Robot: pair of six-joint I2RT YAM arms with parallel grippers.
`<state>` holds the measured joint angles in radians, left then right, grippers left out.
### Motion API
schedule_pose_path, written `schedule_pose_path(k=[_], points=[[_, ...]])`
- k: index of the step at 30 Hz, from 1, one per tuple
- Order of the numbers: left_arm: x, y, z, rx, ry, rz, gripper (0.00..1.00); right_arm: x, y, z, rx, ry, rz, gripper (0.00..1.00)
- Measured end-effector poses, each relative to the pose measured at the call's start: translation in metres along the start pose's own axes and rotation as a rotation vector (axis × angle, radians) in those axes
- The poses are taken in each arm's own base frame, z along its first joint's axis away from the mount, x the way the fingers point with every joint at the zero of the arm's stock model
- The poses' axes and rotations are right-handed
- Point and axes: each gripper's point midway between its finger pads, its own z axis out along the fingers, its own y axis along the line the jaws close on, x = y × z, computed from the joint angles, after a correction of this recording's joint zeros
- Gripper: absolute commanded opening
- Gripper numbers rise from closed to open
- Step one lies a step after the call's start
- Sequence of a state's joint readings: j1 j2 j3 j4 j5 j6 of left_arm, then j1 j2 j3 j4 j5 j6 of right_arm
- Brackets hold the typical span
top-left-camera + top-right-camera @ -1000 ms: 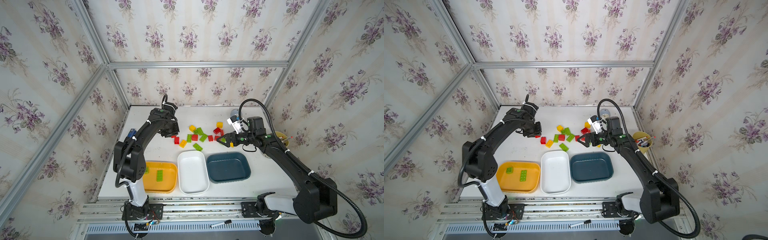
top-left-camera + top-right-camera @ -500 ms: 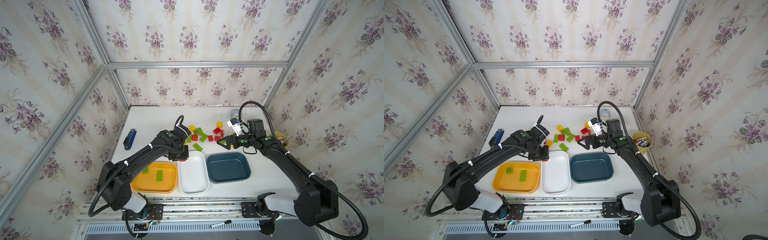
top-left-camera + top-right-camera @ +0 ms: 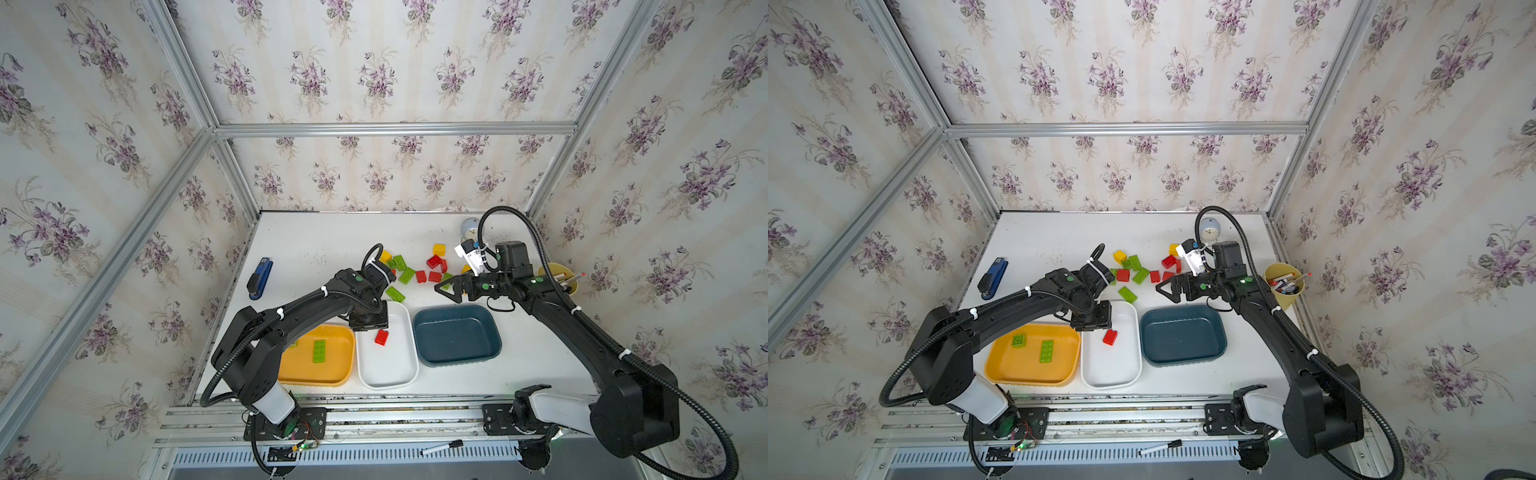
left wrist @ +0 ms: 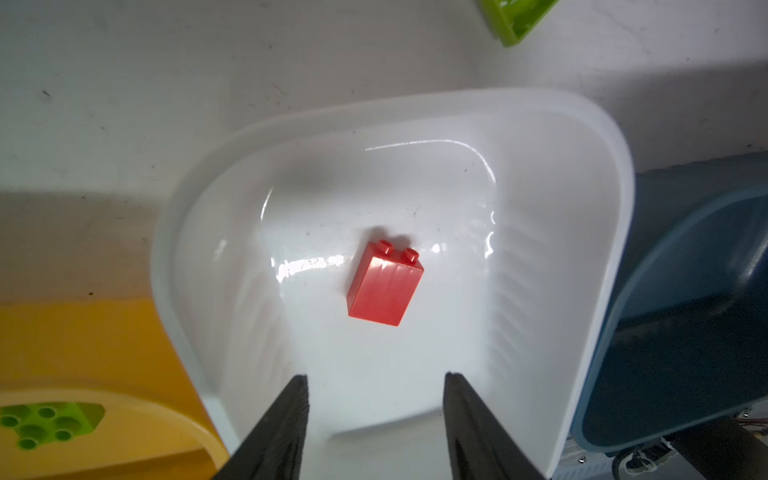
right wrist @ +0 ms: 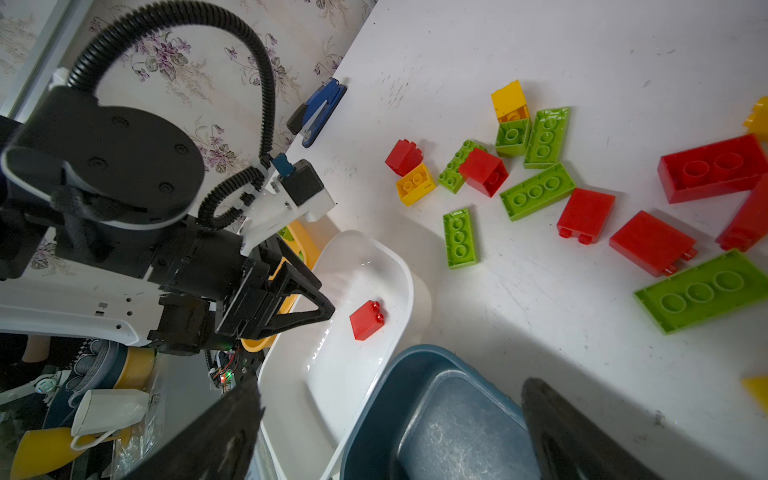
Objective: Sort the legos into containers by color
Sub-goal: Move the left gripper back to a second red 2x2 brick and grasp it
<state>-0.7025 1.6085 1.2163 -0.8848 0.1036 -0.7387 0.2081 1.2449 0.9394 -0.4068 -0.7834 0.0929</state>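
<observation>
One red brick (image 4: 384,284) lies in the white tray (image 4: 615,208), below the left gripper (image 4: 376,377), parted and empty. Two green bricks (image 3: 319,351) sit in the yellow tray (image 3: 332,377); the blue tray (image 3: 457,336) holds nothing. Most bricks (image 3: 420,276) lie loose on the table (image 3: 316,237), near the right gripper (image 3: 446,293), wide open and empty.

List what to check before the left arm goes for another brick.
1. Red brick lies in white tray, clear of the fingers: ok.
2. Left gripper jaws apart, nothing between: ok.
3. Right gripper open and empty: ok.
4. Orange-yellow tray holds only green bricks: ok.
5. Teal tray holds no brick: ok.
6. Loose bricks free of the right gripper: ok, it hangs well above the pile's edge.
</observation>
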Motion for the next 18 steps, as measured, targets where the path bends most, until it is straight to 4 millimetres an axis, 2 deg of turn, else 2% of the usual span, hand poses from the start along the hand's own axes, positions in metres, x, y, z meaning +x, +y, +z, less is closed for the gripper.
schedule_pose_path(k=[4,8,14,18], points=[[-0.026,-0.005,-0.026,0.015,-0.067,0.012,0.62,0.000,0.000,0.000,0.001,-0.001,0.000,1.00],[-0.061,0.009,-0.038,-0.026,-0.114,0.001,0.62,-0.001,0.000,0.000,0.001,-0.001,0.001,1.00],[-0.112,0.044,-0.033,-0.121,-0.139,-0.015,0.62,-0.005,0.001,-0.002,0.003,-0.009,-0.007,1.00],[-0.138,0.060,-0.016,-0.166,-0.123,-0.010,0.62,-0.004,0.001,-0.002,0.004,-0.006,-0.004,1.00]])
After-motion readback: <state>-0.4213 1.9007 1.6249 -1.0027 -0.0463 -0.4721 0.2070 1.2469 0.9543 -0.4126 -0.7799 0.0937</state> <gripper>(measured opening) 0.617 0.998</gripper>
